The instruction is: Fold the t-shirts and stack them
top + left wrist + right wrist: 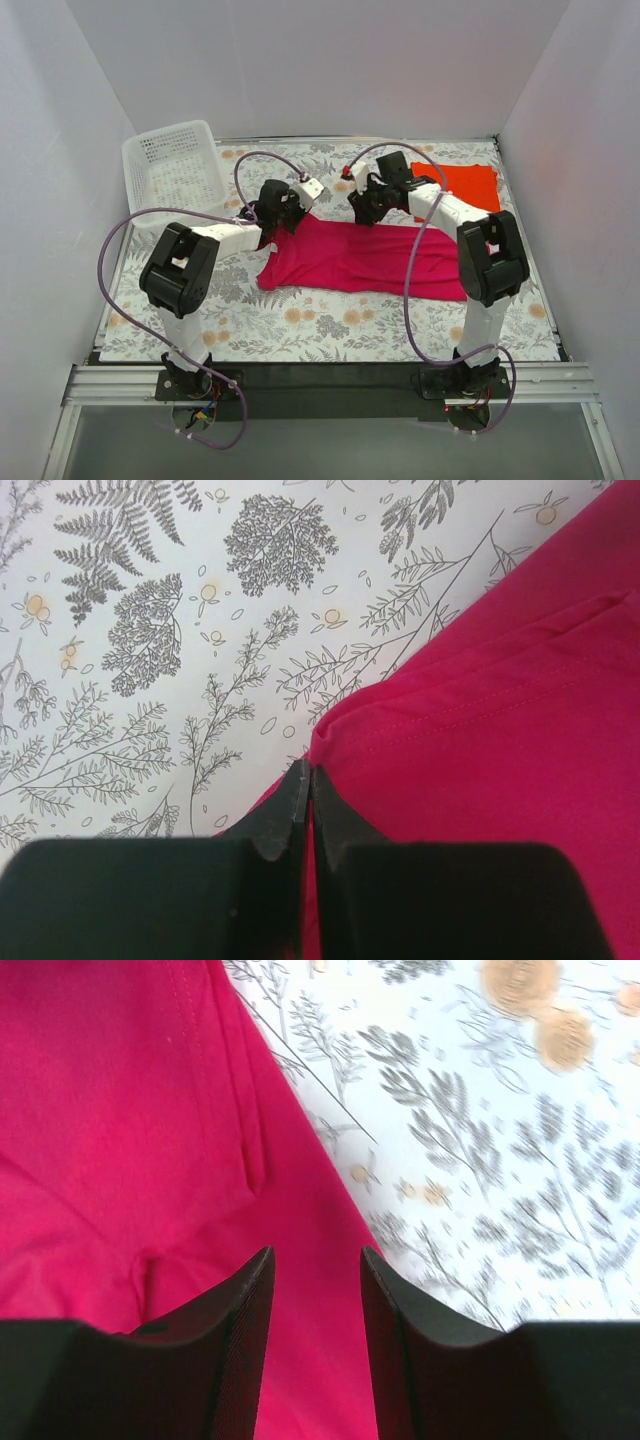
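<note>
Holds the left hand above an edge of the magenta-pink t-shirt (500, 760), fingers slightly apart with no cloth between them. Holds the right hand (315, 1252) spread above the same shirt, gripping nothing. Shows that shirt lying flat on the fern-printed worktop (150, 630), reaching from under one hand to under the other. Has the orange-red t-shirt (462, 185) folded just beyond the right hand, and a white basket (175, 165) beyond the left hand, towards its outer side.

No legible text, labels, brands, numbers or signs on anything visible.
</note>
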Tool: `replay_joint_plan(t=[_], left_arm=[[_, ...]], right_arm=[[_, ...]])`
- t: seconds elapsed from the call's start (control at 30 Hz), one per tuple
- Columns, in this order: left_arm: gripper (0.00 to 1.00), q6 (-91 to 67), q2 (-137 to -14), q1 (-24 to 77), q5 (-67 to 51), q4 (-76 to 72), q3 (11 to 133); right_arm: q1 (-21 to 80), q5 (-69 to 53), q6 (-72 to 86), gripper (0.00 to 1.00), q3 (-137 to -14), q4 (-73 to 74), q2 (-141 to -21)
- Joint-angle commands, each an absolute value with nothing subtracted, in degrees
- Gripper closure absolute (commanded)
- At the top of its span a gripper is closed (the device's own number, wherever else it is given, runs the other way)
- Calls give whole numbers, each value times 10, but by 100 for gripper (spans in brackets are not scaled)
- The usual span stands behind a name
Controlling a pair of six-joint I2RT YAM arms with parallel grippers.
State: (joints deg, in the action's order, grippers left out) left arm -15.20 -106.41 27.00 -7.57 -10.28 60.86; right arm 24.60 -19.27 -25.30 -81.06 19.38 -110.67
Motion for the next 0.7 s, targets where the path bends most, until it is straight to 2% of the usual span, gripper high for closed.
replay_joint_plan(t=[0.0, 0.03, 0.1, 0.13, 0.17, 0.27, 0.33, 0.37, 0.4, 0.43, 0.5, 0.57, 0.67], left_arm=[[93, -149, -1065, 268, -61, -105, 635], [76, -152, -1066, 269, -54, -105, 637], [57, -162, -1061, 268, -26, -105, 649], [41, -165, -1056, 268, -18, -104, 654], [31, -170, -1049, 268, -9, -102, 657], [25, -207, -991, 269, 24, -88, 663], [19, -290, -925, 268, 56, -61, 650], [16, -327, -904, 268, 72, -45, 640], [7, -374, -882, 266, 106, -23, 629], [3, -459, -832, 266, 116, 28, 595], [2, -532, -782, 258, 106, 66, 547], [2, -618, -706, 248, 42, 78, 451], [2, -731, -628, 240, 9, 81, 339]], right_arm=[[219, -227, -245, 60, -781, 167, -1035], [215, -246, -254, 59, -771, 167, -1013], [207, -263, -264, 59, -752, 167, -987], [203, -271, -269, 59, -731, 167, -959], [194, -285, -279, 57, -720, 167, -943], [165, -292, -289, 51, -665, 156, -871], [138, -301, -288, 47, -636, 145, -815], [107, -304, -287, 41, -608, 143, -798], [88, -307, -280, 38, -597, 142, -782], [66, -322, -275, 29, -583, 146, -760], [-6, -339, -266, 24, -550, 155, -739], [-84, -372, -271, 23, -533, 183, -722], [-160, -380, -293, 24, -527, 236, -717]])
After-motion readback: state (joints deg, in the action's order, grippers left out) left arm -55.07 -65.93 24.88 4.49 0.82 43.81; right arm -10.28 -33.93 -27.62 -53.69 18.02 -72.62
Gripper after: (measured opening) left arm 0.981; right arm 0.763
